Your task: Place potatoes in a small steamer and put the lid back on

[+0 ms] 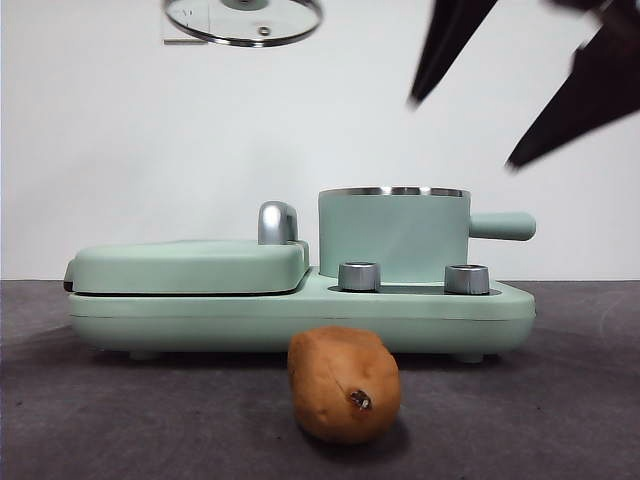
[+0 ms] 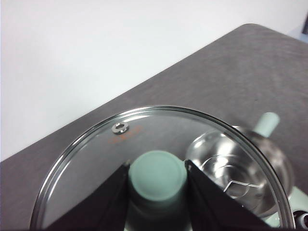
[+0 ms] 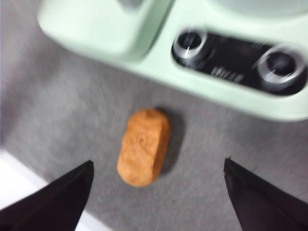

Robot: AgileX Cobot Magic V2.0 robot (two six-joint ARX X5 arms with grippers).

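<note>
The orange-brown potato (image 1: 343,384) lies on the dark table in front of the appliance; the right wrist view shows it (image 3: 144,147) below and between my right gripper's (image 3: 156,192) wide-open jaws. That gripper hangs high at the upper right of the front view (image 1: 500,100), empty. The mint-green small steamer (image 1: 393,235) stands uncovered on the appliance; its steel inside shows in the left wrist view (image 2: 240,166). My left gripper (image 2: 158,185) is shut on the green knob of the glass lid (image 2: 96,163) and holds it high at the upper left (image 1: 243,20).
The mint-green appliance base (image 1: 300,315) carries on its left a flat griddle cover (image 1: 190,265) with a chrome handle (image 1: 277,222), and two steel dials (image 1: 359,276) on its front. The steamer's side handle (image 1: 502,226) points right.
</note>
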